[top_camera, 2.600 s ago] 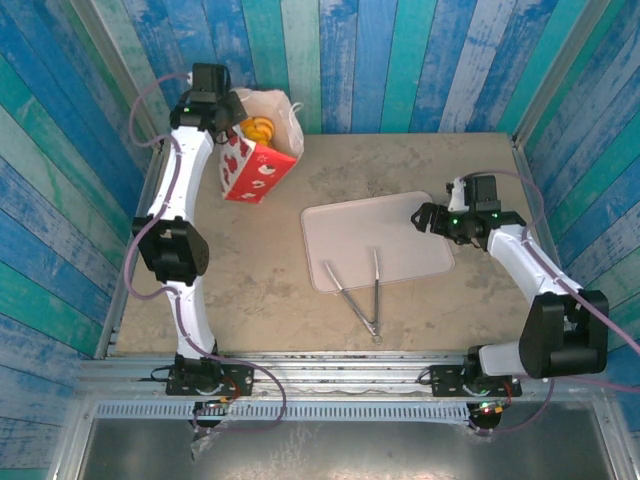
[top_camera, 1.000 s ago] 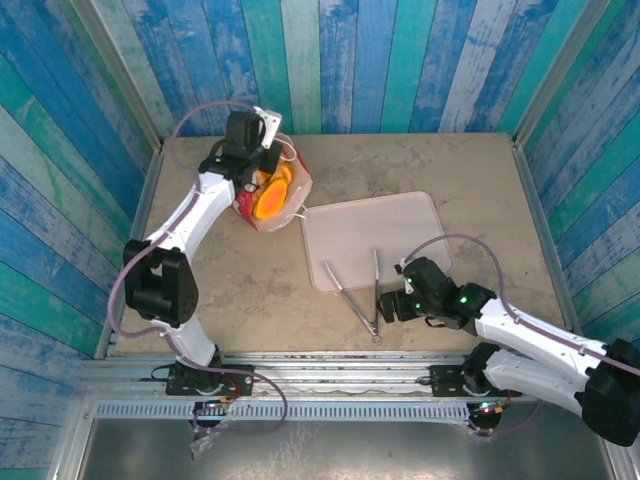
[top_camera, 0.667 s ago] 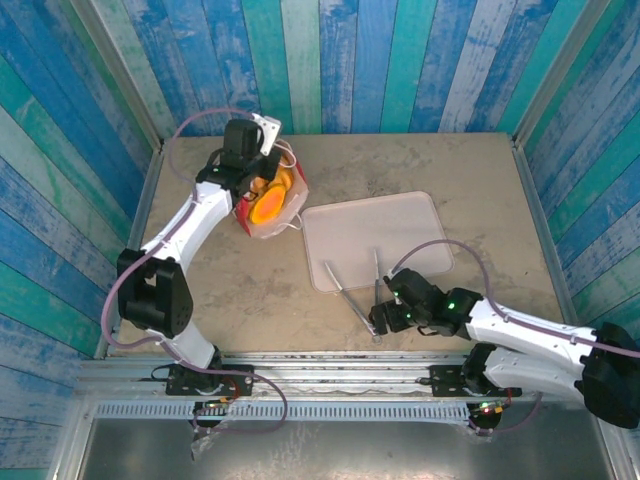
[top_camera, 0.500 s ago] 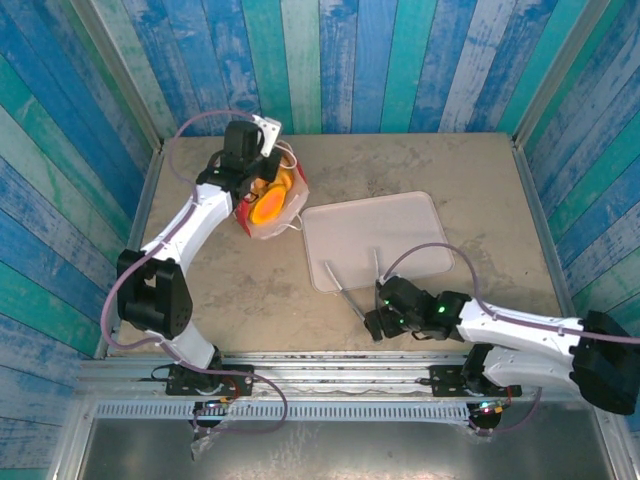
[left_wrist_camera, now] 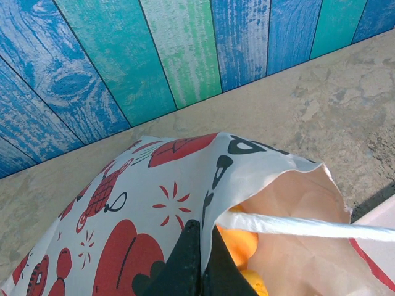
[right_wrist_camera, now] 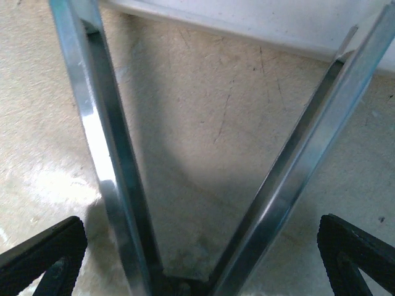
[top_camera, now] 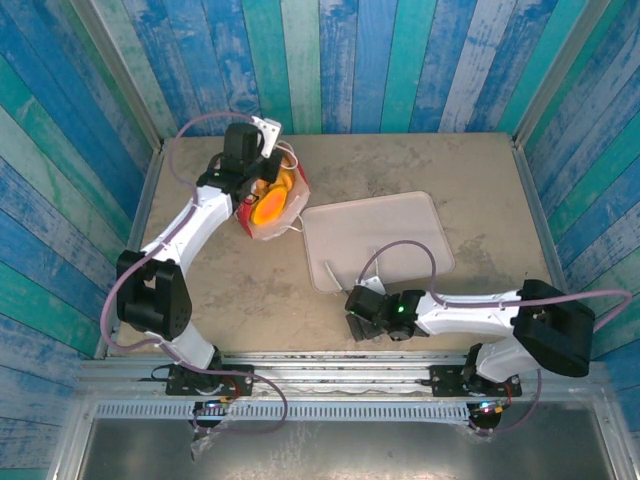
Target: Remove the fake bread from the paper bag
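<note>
Orange toy bread (top_camera: 268,204) inside the red, white-printed paper bag (top_camera: 258,222) — far left of the table.
Top view: the bag is tipped; the right gripper (top_camera: 358,323) is at the near edge, beside the pale flat tray (top_camera: 400,235). Left wrist: the left gripper (left_wrist_camera: 199,250) is clenched on the bag's rim. Right wrist: released fingers (right_wrist_camera: 43,259) straddle steel tongs (right_wrist_camera: 111,166) — apart from both arms.

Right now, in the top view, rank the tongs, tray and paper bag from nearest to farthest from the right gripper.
1. The tongs: directly under the right gripper, between its open fingers, at the front.
2. The tray: just behind that gripper, mid-table.
3. The paper bag: far off at the left rear, pinched by the left gripper.
</note>
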`<state>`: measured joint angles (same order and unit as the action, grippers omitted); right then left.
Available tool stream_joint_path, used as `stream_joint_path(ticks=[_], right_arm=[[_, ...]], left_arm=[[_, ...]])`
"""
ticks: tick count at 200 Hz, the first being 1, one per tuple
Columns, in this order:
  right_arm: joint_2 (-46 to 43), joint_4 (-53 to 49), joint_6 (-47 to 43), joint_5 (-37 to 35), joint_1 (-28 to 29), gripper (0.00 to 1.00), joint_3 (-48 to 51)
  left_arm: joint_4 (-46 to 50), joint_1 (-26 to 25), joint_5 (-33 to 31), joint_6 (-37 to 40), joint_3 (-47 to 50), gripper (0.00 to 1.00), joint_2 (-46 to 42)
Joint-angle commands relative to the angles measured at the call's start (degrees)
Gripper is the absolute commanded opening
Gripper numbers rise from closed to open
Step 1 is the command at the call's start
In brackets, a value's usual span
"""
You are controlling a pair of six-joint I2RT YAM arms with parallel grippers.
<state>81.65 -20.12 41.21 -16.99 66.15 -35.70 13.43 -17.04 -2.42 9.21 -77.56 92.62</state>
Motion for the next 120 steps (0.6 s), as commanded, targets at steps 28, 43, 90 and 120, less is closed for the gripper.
stream_joint_path(ticks=[28, 43, 90, 120], right_arm=[[4.70, 0.53, 2.59, -4.41, 0.45, 1.00, -2.21], [6.31, 0.35, 3.75, -5.24, 0.46, 1.00, -2.66], [9.14, 0.24, 5.06, -6.35, 0.47, 1.00, -3.10], [8.62, 0.20, 5.37, -6.47, 0.47, 0.99, -2.17]], left_arm=[[-5.51, -0.28, 1.53, -0.55, 0.30, 0.03, -6.31], [-5.43, -0.29, 1.68, -0.54, 0.37, 0.03, -6.31], [-5.61, -0.33, 1.70, -0.68, 0.36, 0.03, -6.07], [-5.70, -0.25, 1.80, -0.71, 0.39, 0.03, -6.05]])
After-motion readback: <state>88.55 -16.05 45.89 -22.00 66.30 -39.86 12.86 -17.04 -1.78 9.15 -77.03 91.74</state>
